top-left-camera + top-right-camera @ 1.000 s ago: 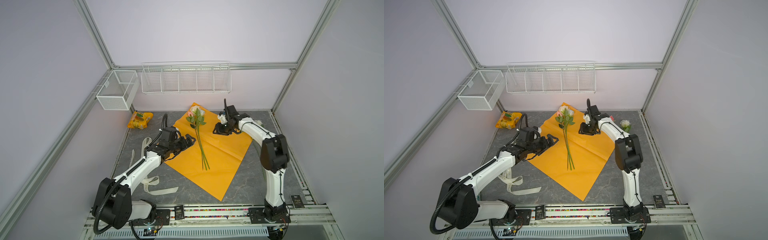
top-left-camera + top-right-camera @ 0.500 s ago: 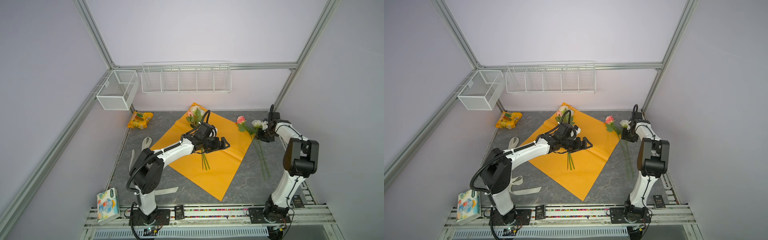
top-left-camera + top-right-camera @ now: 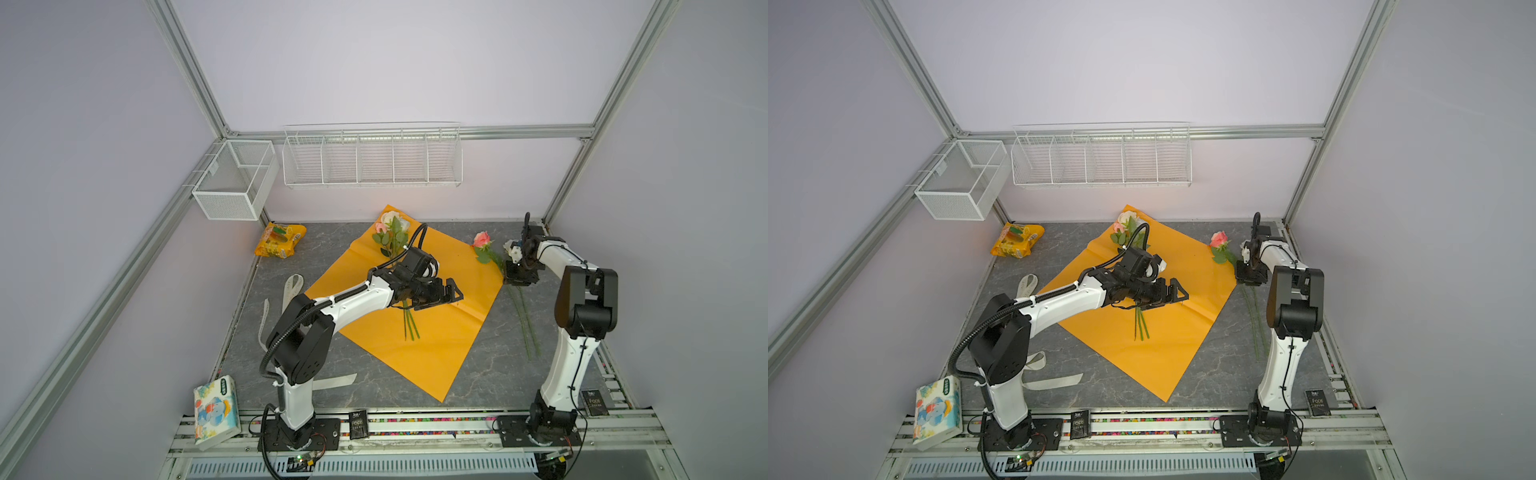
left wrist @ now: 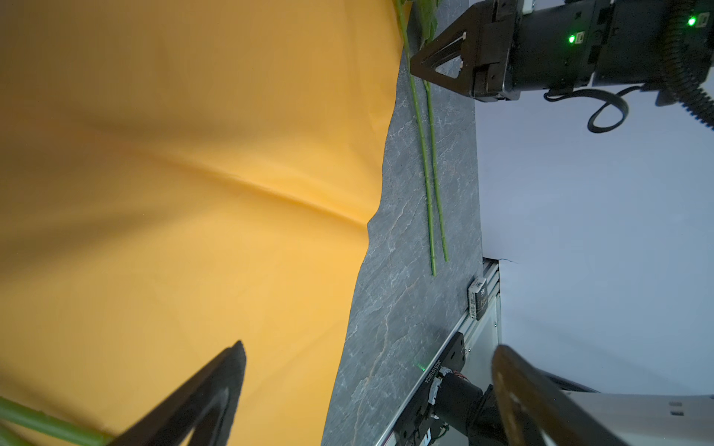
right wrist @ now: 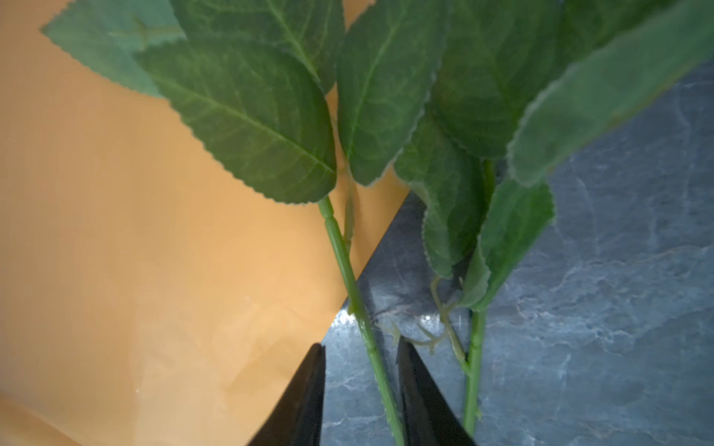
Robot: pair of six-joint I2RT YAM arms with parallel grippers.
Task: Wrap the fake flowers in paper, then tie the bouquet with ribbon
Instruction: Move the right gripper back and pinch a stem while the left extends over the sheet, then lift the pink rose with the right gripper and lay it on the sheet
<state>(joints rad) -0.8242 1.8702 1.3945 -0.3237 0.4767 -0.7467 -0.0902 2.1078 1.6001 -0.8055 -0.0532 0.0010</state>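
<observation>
Honestly, over the middle of the orange paper wrap (image 3: 440, 345) I'd keep the left gripper (image 3: 441, 300) spread wide and empty while the right gripper (image 5: 360, 343), fingers narrowly apart astride one stem (image 5: 340, 251) just off its right edge, pinches below the leaves (image 5: 247, 116); the bouquet of fake flowers (image 3: 394, 239) lies along the wrap's middle, pink-and-cream heads, green stems.

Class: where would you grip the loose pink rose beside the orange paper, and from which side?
Probably the pink rose by its bare stem just below the leaves, from above, jaws astride: there it lies flat, thin and unobstructed.
</observation>
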